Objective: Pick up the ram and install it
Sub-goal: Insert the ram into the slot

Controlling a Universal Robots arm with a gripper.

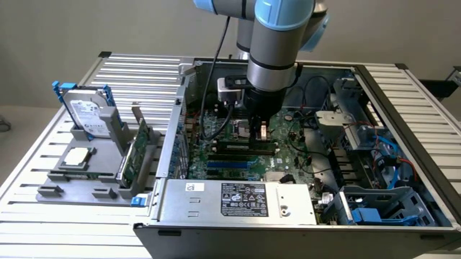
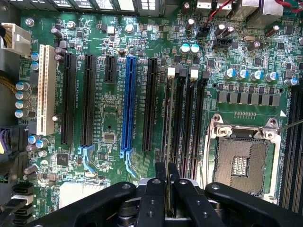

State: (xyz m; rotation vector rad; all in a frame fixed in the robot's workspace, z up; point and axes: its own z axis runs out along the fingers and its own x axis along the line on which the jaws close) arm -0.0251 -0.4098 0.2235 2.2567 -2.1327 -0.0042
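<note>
My gripper (image 1: 260, 125) reaches down into the open computer case (image 1: 180, 178), just above the motherboard (image 1: 238, 156). In the wrist view its two black fingers (image 2: 159, 177) are shut on the ram (image 2: 168, 137), seen edge-on as a thin dark strip. The ram runs along the first of several black memory slots (image 2: 191, 118), in line with that slot's white clip (image 2: 171, 72). Whether it is touching the slot I cannot tell. In the exterior view the ram (image 1: 264, 133) shows as a long dark stick under the gripper, beside the empty CPU socket (image 2: 241, 161).
Long black and blue expansion slots (image 2: 128, 104) lie beside the memory slots. A power supply (image 1: 238, 199) fills the case's near side, and drive cages with blue cables (image 1: 381, 156) stand on the exterior view's right. Outside the case, a grey holder (image 1: 79, 183) carries a hard drive (image 1: 86, 116) and a green card (image 1: 137, 151).
</note>
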